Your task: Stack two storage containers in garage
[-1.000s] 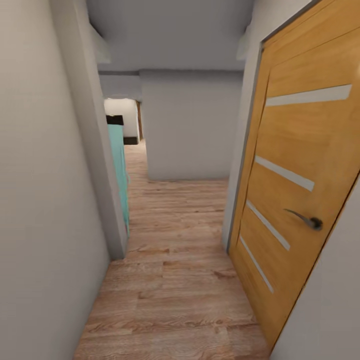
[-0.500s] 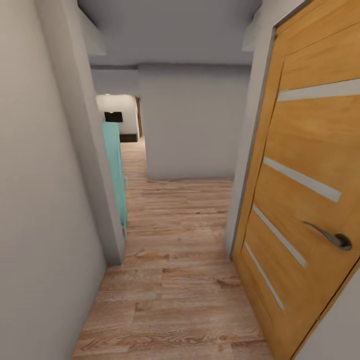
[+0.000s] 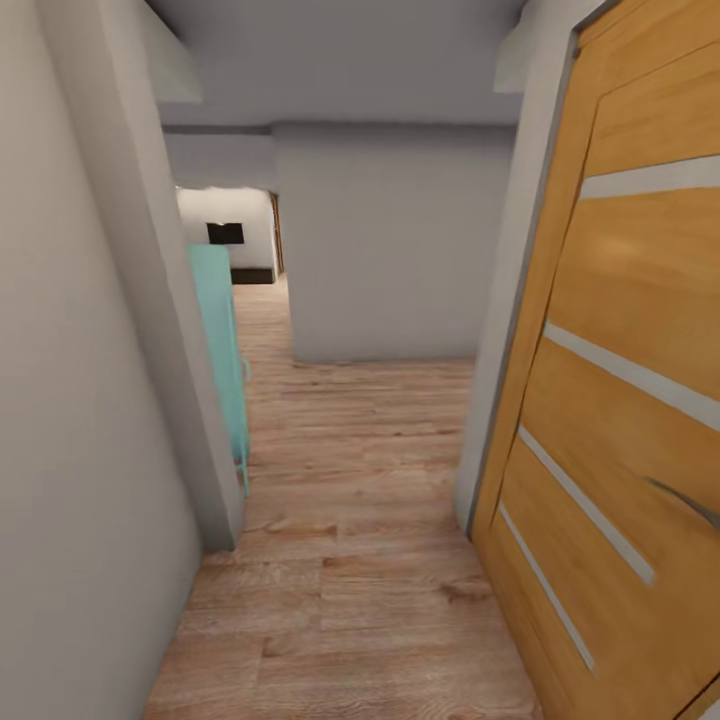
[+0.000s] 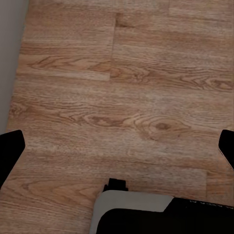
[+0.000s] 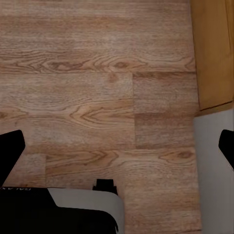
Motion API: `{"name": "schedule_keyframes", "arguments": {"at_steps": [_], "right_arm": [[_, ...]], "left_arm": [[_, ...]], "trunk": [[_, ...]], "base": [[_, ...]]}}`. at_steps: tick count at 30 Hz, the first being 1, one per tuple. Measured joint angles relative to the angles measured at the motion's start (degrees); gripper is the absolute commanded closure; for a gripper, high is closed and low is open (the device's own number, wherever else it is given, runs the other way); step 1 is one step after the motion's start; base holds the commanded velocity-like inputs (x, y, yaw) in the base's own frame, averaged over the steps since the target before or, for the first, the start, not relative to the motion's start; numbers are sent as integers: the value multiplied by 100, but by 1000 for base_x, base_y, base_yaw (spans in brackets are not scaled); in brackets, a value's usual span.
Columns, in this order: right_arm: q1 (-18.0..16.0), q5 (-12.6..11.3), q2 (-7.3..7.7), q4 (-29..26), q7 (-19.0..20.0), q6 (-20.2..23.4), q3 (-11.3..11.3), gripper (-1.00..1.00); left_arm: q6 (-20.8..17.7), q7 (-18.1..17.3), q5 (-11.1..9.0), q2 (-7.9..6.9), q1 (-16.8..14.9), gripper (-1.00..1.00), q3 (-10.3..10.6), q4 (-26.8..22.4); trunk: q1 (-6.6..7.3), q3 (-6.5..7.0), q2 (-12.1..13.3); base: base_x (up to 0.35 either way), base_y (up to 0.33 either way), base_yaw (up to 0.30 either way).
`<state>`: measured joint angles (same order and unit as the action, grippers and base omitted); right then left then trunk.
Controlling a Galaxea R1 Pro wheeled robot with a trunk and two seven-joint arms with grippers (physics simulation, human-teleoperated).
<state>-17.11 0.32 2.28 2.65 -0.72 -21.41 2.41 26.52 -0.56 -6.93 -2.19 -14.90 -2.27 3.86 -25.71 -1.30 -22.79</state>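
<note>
A narrow corridor with a light wood plank floor (image 3: pixel 350 480) is seen from the head camera, hemmed by a pale wall (image 3: pixel 70 420) on the left and an orange wooden door (image 3: pixel 620 400) with pale inset strips on the right.

The left gripper (image 4: pixel 117 148) is held over bare planks, its 2 dark fingertips (image 4: pixel 9 146) set wide apart at opposite edges of the wrist picture, with nothing between them. The right gripper (image 5: pixel 117 146) is likewise spread and empty above the planks, with the foot of the orange door and a pale wall base close beside it.

Further out, a turquoise panel (image 3: pixel 218 350) stands past the left wall's corner, a grey wall (image 3: pixel 380 250) closes the corridor ahead, and an opening to its left leads toward a brighter room (image 3: pixel 225 235).

Neither of the 2 storage containers is to be seen, so their direction from either gripper, their long axis and the nearer arm cannot be told. The way through is judged to lie left of the grey wall.

The door's closeness to the right arm is given by the right wrist view; the route ahead is given by the head view.
</note>
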Motion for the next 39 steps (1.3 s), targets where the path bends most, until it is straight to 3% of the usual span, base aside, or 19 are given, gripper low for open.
{"name": "schedule_keyframes", "arguments": {"at_steps": [15,39], "right_arm": [[-3,-1,0,0,0,-1,0,-100],[-4,-8,0,0,0,-1,0,-100]], "left_arm": [[2,0,0,0,-3,-100,0,-1],[-7,8,-1,0,-5,-100,0,1]], "trunk": [[-1,105,-8],[-2,112,-9]], "base": [[326,0,0],[326,0,0]]}}
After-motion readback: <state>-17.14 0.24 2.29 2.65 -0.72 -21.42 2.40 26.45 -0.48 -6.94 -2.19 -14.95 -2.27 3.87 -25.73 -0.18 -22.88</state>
